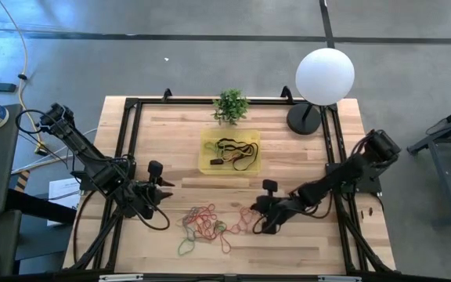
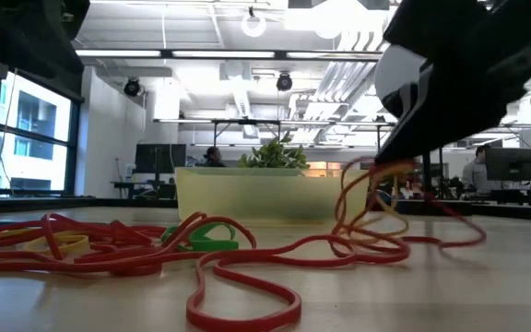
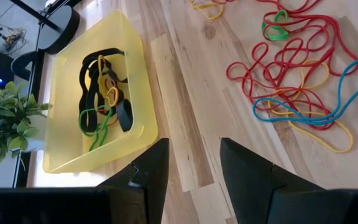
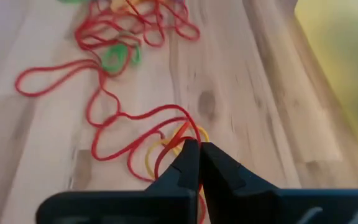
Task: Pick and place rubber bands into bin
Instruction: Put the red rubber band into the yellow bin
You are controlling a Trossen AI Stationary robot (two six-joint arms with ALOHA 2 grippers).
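Right gripper is pinched shut on red and orange rubber bands at the pile's right edge — a tip grip suited to thin loops. The bin sits at 11 o'clock from it, already holding several bands. Left gripper waits half open, empty — clear of the pile.

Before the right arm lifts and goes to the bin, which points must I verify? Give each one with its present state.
1. Right gripper shut on rubber bands: ok, red and yellow loops are pinched at its tips.
2. Only the gripped loops will rise: not ok, a red strand runs on into the pile.
3. Bin has room: ok, few bands inside.
4. Left gripper out of the path: ok, open, beside the pile, holding nothing.
5. Path to the bin free: ok, bare table between.
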